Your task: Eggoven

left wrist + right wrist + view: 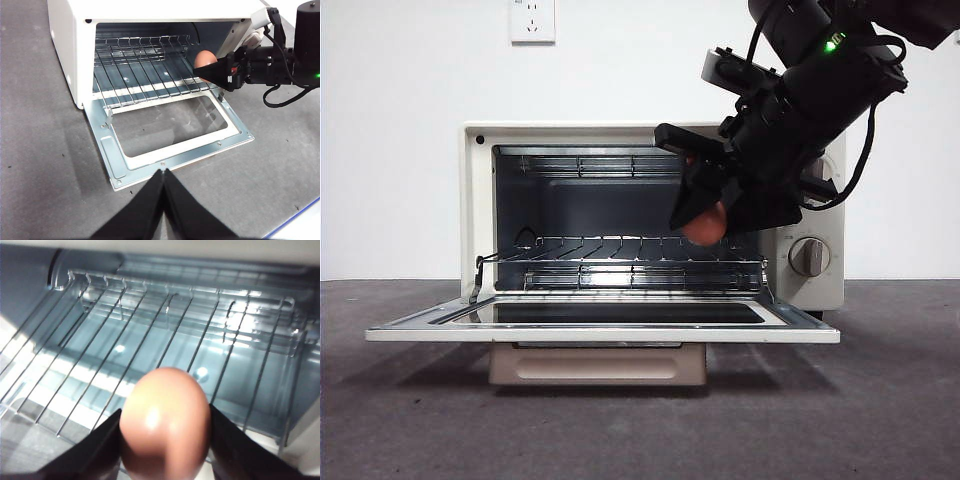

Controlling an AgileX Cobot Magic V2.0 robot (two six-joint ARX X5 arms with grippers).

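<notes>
While the left gripper (164, 172) waits closed and empty before the oven (475, 200), the right gripper (705, 215) clamps the egg (705, 226) at the cavity's three o'clock side, seemingly just above the rack (620, 250), which lies straight ahead.

- You have a dark grey, felt-like counter (410, 420) that runs back to a white wall.
- A cream toaster oven (478, 200) stands directly on it, near the middle.
- The oven's door (600, 332) is dropped open and lies flat just above the counter, its tan bar handle (597, 364) below, close over the counter.
</notes>
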